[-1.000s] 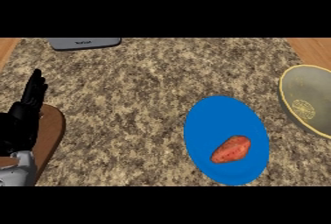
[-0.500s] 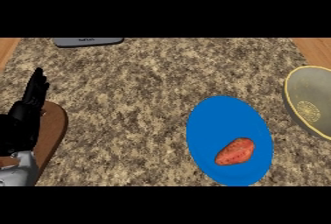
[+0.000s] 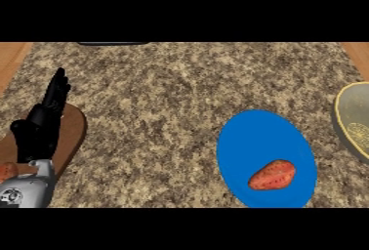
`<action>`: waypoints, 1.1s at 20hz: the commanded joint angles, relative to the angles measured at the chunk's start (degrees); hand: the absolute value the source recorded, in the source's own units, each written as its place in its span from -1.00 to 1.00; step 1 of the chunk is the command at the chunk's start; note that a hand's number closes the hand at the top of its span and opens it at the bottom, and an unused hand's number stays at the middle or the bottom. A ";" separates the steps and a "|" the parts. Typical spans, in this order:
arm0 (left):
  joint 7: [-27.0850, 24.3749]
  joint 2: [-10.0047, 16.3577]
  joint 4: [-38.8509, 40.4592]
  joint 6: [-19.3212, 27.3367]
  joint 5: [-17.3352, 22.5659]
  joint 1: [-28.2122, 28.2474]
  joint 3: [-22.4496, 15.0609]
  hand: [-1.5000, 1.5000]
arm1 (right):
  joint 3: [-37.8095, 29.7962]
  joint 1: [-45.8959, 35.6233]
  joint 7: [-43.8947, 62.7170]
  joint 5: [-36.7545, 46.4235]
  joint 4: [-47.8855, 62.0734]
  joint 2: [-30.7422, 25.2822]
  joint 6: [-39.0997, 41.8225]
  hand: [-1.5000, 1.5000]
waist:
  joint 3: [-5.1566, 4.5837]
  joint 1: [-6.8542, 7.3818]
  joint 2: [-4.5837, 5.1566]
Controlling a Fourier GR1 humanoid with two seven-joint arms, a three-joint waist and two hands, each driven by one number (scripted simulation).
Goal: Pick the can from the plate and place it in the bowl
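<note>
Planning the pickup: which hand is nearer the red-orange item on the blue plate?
Cannot tell: the left hand rests open at the view's left, far left of the red-orange item on the blue plate. The right hand is not in view.

plate (image 3: pixel 263 139) on counter (image 3: pixel 180 88), right of centre, toward front | small item (image 3: pixel 273 175) on plate's front part | bowl (image 3: pixel 351 119) right of plate, apart, at view's edge | left hand (image 3: pixel 42 124) far left, over board (image 3: pixel 72 134)

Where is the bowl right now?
In the head view the bowl is cut off by the right edge, just right of the blue plate holding a red-orange item.
</note>
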 commanded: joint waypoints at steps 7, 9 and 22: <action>-2.20 0.10 4.32 -1.67 -0.44 -2.97 -0.10 0.00 | -12.88 -27.54 5.37 -16.89 25.85 -7.38 4.38 1.00 | 0.04 1.92 0.25; -1.63 -0.94 2.39 -1.62 0.00 -2.11 -0.72 0.00 | -11.59 -33.89 5.90 -10.85 31.55 -8.58 0.88 1.00 | 0.05 2.41 0.28; 0.85 -0.49 0.29 -2.78 0.34 -3.21 -0.19 0.00 | -6.36 -61.77 -10.54 11.56 76.87 -12.70 -13.13 1.00 | 0.15 3.88 0.62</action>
